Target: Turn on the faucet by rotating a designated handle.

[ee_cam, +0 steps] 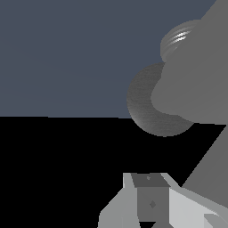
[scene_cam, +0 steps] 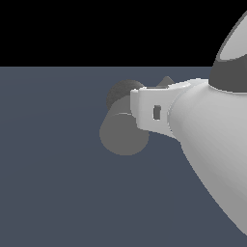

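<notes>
One white robot arm [scene_cam: 212, 144] fills the exterior view's right, over a flat slate-blue floor [scene_cam: 48, 193]. One faucet [scene_cam: 123, 132], a fat matte grey cylinder with a flat round face and a darker dome behind, sits mid-scene, just beside the arm's tip. One gripper [scene_cam: 144, 113] overlaps the cylinder's side; whether its fingers are apart or together cannot be told. The handle rod is not clearly distinguishable.

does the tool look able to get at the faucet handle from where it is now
Probably yes. In the exterior view the tool is already right against the faucet with nothing between them, though the thin handle itself cannot be made out there.
</notes>
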`<act>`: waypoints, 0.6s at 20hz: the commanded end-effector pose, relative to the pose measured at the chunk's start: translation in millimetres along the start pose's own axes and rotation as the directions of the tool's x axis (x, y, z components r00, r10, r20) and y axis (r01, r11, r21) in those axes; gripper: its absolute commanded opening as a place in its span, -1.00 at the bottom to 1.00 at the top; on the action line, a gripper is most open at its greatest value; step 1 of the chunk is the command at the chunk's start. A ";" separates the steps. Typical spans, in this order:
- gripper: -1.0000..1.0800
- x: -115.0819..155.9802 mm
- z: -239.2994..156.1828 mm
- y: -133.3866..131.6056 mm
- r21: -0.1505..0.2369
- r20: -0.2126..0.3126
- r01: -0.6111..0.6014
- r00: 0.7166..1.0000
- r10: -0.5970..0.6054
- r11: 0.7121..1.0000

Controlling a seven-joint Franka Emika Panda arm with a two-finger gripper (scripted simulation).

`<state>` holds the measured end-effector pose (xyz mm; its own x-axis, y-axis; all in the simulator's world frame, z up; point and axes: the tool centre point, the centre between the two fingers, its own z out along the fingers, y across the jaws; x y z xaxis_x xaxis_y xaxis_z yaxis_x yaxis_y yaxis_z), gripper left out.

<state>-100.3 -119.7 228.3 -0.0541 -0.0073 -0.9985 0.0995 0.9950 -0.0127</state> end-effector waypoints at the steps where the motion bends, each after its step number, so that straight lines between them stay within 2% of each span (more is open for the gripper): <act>1: -1.00 -24.5 5.2 14.1 -0.020 0.052 -0.002 0.999 0.003 1.000; 2: -1.00 -24.5 5.2 14.1 -0.020 0.052 -0.002 0.999 0.003 1.000; 3: -1.00 0.6 -0.2 1.2 0.002 -0.006 -0.004 1.000 0.004 1.000; 12: -1.00 -21.4 1.3 29.5 -0.007 0.017 -0.003 1.000 0.003 1.000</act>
<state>-103.1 -111.2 229.1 -0.0858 -0.0026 -0.9963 0.1289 0.9916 -0.0137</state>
